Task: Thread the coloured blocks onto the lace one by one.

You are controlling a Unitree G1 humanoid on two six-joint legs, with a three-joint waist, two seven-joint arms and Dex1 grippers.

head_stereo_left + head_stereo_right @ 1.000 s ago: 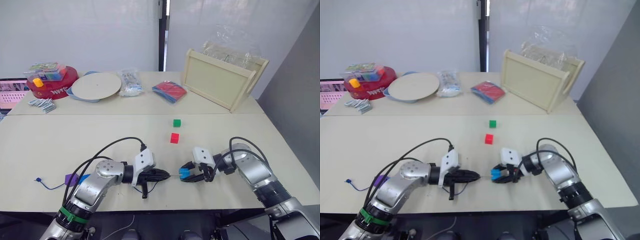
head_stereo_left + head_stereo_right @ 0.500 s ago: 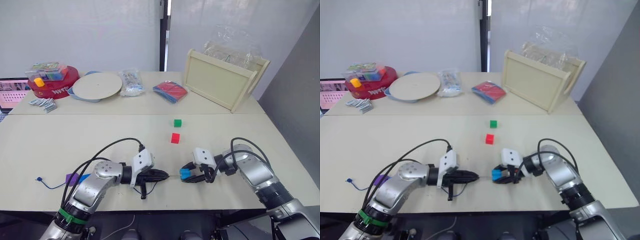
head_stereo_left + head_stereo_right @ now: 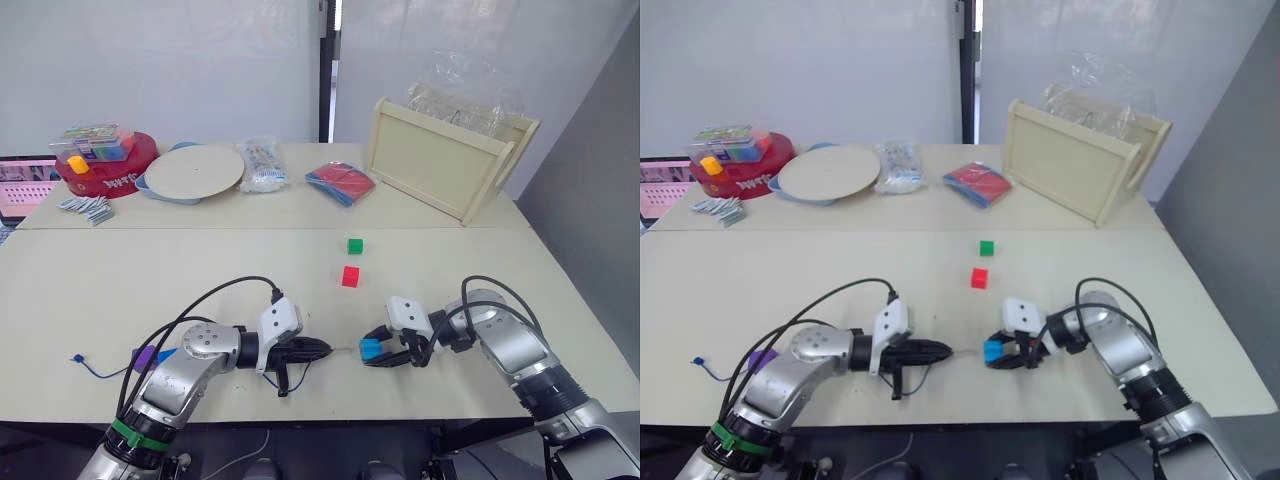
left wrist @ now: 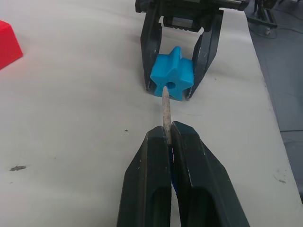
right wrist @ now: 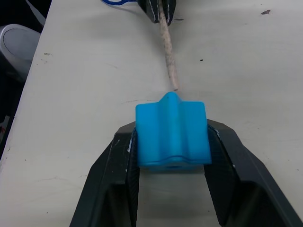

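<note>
Near the tabletop's (image 3: 90,270) front edge, we see the left gripper (image 4: 168,135) clamped on the lace (image 4: 166,106), pale tip pointing at the blue star block's (image 4: 173,79) hole, just short of it. The right gripper (image 5: 173,137) grips that block at both sides. A red block (image 3: 349,276) and a green block (image 3: 354,245) lie behind, toward the middle.

Our arms are silver-grey with black cables looping over them, white wrist blocks, and black fingers (image 4: 189,184); the left arm wears a green band.
</note>
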